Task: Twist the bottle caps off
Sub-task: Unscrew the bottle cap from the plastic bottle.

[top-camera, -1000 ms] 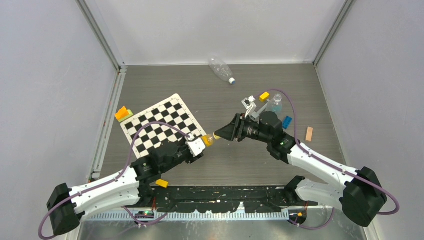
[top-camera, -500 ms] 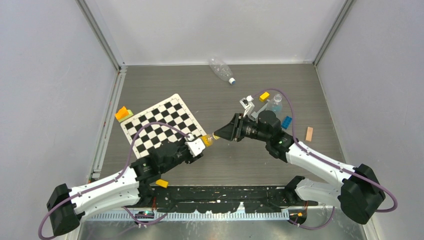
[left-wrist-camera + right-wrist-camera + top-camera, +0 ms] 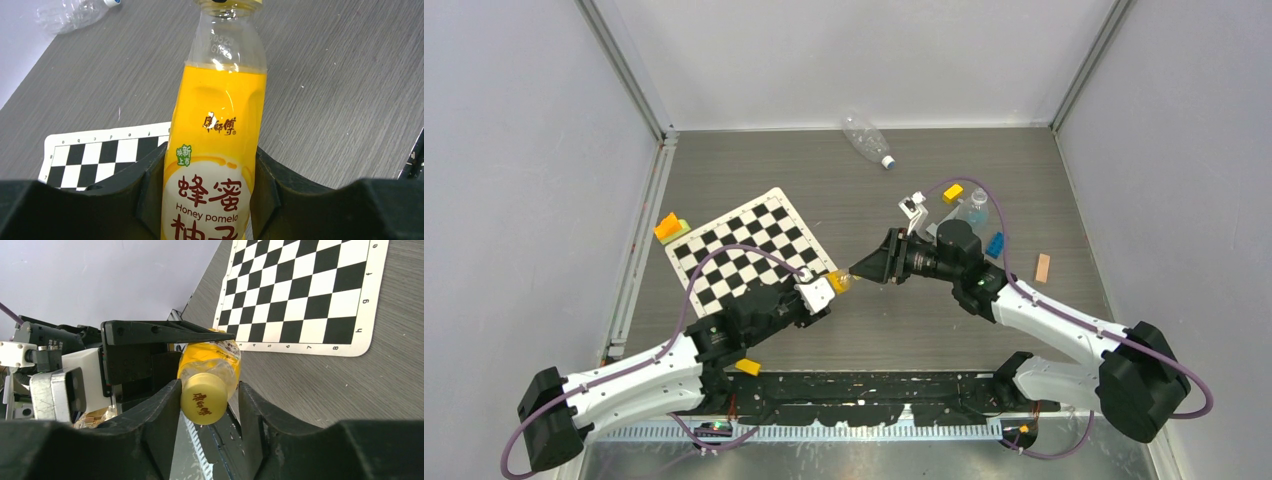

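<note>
My left gripper (image 3: 210,200) is shut on the yellow-orange bottle (image 3: 217,140) around its label, holding it above the table with the neck pointing toward the right arm. The bottle's yellow cap (image 3: 204,399) sits between the fingers of my right gripper (image 3: 209,410). The left finger touches the cap and a narrow gap shows on the right side, so these jaws stand open around it. From above, the two grippers meet at the bottle (image 3: 840,282) mid-table. A clear crinkled bottle (image 3: 866,138) with a pale cap (image 3: 888,162) lies at the back.
A checkerboard mat (image 3: 744,250) lies left of centre. A second clear bottle (image 3: 976,208), a yellow block (image 3: 953,193), a blue block (image 3: 996,244) and a wooden piece (image 3: 1043,267) sit behind the right arm. An orange block (image 3: 668,227) is at the left edge.
The right wrist has turned and shifted slightly left around the cap. The left arm and the yellow bottle have stayed in place.
</note>
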`<act>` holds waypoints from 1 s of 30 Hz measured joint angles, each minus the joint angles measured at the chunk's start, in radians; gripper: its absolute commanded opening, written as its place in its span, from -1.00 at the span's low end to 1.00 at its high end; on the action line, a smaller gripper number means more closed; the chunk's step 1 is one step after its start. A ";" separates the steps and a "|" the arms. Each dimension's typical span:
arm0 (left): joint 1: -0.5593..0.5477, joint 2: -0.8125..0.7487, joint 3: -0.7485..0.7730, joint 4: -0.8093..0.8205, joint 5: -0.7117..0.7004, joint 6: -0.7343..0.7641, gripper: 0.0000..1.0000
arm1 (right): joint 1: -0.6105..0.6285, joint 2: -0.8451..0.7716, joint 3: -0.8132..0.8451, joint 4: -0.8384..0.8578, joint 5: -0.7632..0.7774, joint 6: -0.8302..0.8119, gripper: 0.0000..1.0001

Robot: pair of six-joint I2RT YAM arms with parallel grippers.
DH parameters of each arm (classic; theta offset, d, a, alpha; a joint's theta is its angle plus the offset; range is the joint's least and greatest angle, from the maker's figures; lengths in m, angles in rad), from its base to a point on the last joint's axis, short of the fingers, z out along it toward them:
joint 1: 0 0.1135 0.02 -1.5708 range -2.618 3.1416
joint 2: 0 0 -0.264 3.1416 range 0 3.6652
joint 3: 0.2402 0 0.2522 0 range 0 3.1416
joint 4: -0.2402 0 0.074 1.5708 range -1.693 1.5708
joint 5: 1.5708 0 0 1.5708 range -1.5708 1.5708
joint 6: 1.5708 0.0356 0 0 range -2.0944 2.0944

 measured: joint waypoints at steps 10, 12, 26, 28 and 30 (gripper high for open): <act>0.000 -0.002 0.000 0.005 0.000 0.016 -1.00 | -0.013 -0.018 0.000 -0.005 0.022 -0.001 -0.20; 0.000 0.000 0.000 0.005 0.000 0.020 -1.00 | -0.015 -0.020 0.000 -0.004 0.019 0.000 -0.25; 0.000 0.007 0.000 0.008 -0.001 0.021 -1.00 | -0.021 -0.027 -0.011 -0.001 -0.006 -0.024 -0.25; 0.000 0.007 0.000 0.008 -0.001 0.021 -1.00 | -0.021 -0.030 -0.013 -0.001 -0.007 -0.028 -0.08; 0.000 0.007 0.000 0.008 0.000 0.021 -1.00 | -0.021 -0.031 -0.013 -0.001 -0.007 -0.029 -0.02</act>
